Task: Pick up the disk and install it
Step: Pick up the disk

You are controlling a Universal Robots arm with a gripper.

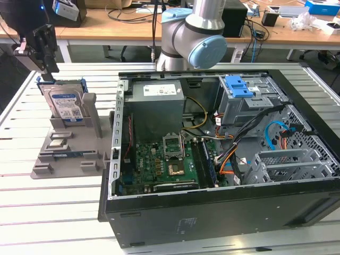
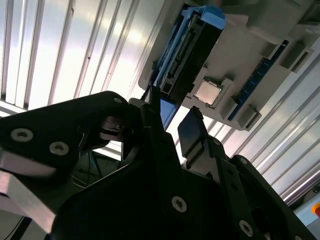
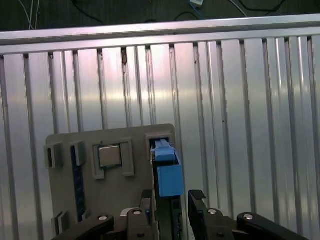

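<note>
Fingers (image 3: pixel 197 204) sit right up against the lens in the first wrist view. They're spread apart with nothing clamped, 1 on each side of the disk (image 3: pixel 166 172), so I'd call the step in hand the grab.

Going left to right in the exterior view:
- The disk stands on edge in the grey holder (image 1: pixel 64 159) on the slatted bench (image 1: pixel 32 212), label facing the camera, with the fingers hovering just above the holder.
- A bare CPU chip (image 3: pixel 110 156) lies in another pocket of the holder, beside the disk.
- Right of the holder is the open PC case (image 1: pixel 223 212).
- Further right of the holder is the drive cage with the blue latch (image 1: pixel 241 87).

My take on doing it well:
- Centre the disk between the 2 fingers before closing.
- Come straight down along the holder's slot.
- Pinch the flat metal faces rather than only the blue frame, which I'd guess flexes.
- A skewed grip could jam the disk in the slot or nudge the holder.
</note>
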